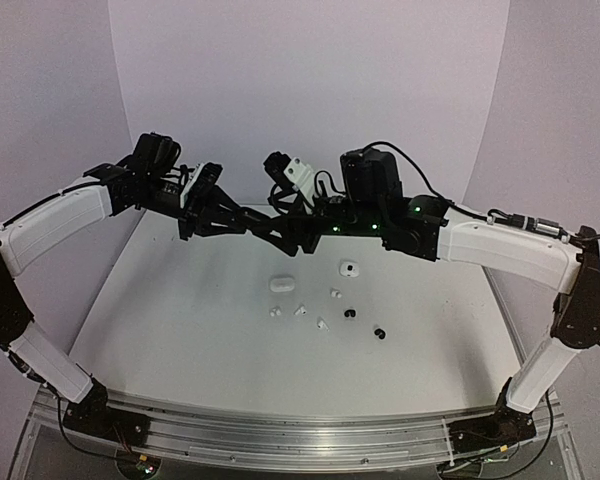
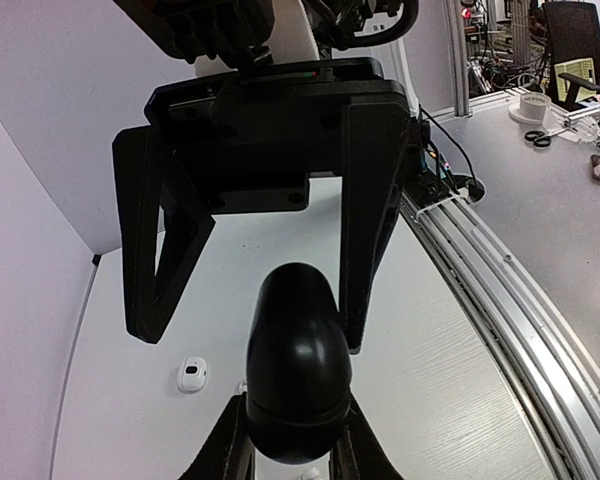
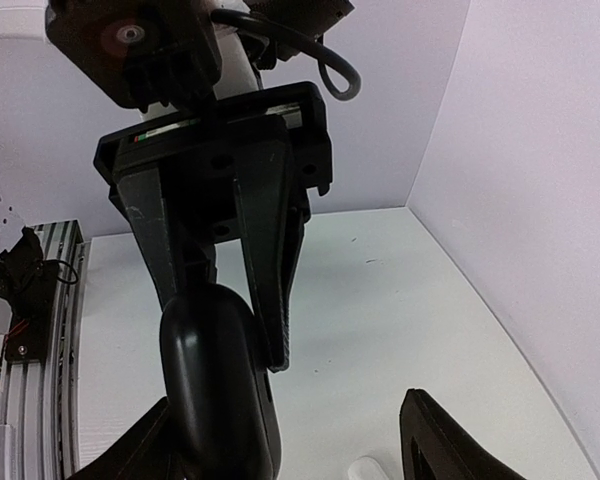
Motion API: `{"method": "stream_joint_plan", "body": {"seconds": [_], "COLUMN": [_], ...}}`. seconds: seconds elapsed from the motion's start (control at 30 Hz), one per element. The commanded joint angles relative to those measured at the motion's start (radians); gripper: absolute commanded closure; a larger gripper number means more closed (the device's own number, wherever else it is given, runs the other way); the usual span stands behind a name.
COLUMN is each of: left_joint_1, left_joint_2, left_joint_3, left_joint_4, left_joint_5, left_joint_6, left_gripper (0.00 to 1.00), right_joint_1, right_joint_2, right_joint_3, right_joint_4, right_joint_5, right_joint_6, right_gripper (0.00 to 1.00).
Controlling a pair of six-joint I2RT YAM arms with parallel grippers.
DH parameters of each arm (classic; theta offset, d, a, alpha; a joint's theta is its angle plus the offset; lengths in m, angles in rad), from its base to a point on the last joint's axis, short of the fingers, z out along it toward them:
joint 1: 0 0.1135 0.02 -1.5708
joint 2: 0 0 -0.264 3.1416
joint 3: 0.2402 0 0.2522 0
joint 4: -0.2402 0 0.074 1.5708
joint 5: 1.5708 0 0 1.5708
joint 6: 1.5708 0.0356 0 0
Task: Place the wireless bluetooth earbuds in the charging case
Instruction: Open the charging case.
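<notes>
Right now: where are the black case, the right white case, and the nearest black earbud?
black case [image 2: 295,370], left wrist view, middle of its rounded shell
right white case [image 1: 348,268], top view, centre of its top
nearest black earbud [image 1: 380,332], top view, middle of the bud

A pale worktop [image 1: 180,340] fills the middle of the top view, plain white walls [image 1: 310,80] behind it. A metal rail [image 1: 300,435] runs along its lower edge. In the left-wrist view's upper right, scissors [image 2: 538,138] lie on a grey bench [image 2: 550,220].
</notes>
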Motion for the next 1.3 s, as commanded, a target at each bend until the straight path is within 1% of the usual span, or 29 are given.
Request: {"method": "stream_joint_plan", "body": {"seconds": [0.0, 0.87, 1.1, 1.27], "left_joint_1": [-0.002, -0.002, -0.001, 0.007], "left_joint_2": [-0.003, -0.009, -0.010, 0.019], "left_joint_3": [0.035, 0.022, 0.011, 0.020], "left_joint_4": [-0.069, -0.072, -0.060, -0.063], "left_joint_5": [0.027, 0.047, 0.080, 0.158], "left_joint_6": [0.029, 0.037, -0.042, -0.204], "left_gripper": [1.00, 1.00, 1.00, 1.00], "right_joint_1": [-0.019, -0.039, -0.047, -0.063], "right_joint_2": [-0.016, 0.017, 0.024, 0.029], "right_joint_3": [0.061, 0.091, 0.092, 0.104], "right_joint_4": [0.051, 0.055, 0.057, 0.057], "right_joint_5": [0.041, 0.034, 0.022, -0.009], "right_joint_6": [0.030, 0.065, 0.089, 0.124], "right_gripper": [0.29, 0.30, 0.30, 0.29]}}
